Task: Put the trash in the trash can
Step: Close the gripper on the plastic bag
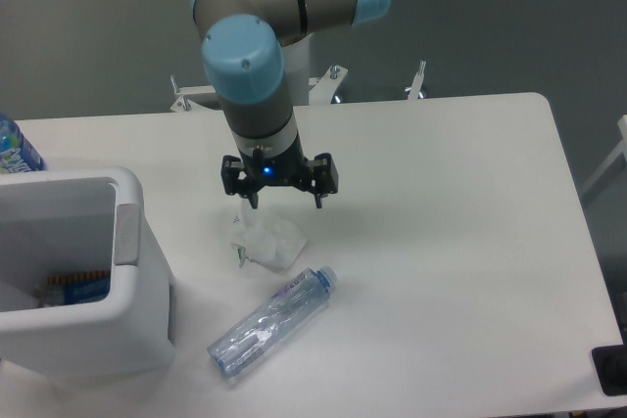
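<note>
The gripper (285,200) hangs well above the white wad (266,241), at the centre-left of the frame. Its two fingers are spread wide apart and grip nothing; one fingertip (253,201) points down over the upper left edge of the wad, the other sits to the right, above bare table (460,232). A blue indicator light shows on the gripper body. The right fingertip does not touch the wad; whether the left one does cannot be determined from this view.

The wad lies on the table, wrinkled and irregular. Immediately below and slightly right of it lies the clear bottle (271,322), on its side, set diagonally with its cap toward the upper right and its base toward the lower left. Wad and bottle are near each other; contact between them is not evident.

The trash can (125,301) stands at the lower left of the frame, well left of the wad, with its opening facing up and a grey panel (126,234) on its right rim. Some items are visible inside near the bottom.

A blue-wrapped bottle (14,148) shows partly at the left edge, above the trash can.
</note>
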`<state>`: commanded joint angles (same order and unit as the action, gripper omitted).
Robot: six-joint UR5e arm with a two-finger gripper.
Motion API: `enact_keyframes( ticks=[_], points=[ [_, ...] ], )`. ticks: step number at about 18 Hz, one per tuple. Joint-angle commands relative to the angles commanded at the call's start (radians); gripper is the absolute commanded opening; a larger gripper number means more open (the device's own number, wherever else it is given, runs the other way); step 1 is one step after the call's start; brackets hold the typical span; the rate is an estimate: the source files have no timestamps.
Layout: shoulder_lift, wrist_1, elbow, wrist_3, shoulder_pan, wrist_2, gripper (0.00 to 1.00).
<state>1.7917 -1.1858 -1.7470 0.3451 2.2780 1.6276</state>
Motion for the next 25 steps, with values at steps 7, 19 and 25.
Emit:
enact_keyframes(
  ticks=[7,19,25],
  points=[
    [0.087,0.014,-0.009,-0.098,-0.009,0.000,1.00],
    [0.169,0.097,-0.014,-0.144,-0.034,0.012,0.71],
    [0.172,0.104,-0.015,-0.144,-0.034,0.012,0.28]
  ],
)
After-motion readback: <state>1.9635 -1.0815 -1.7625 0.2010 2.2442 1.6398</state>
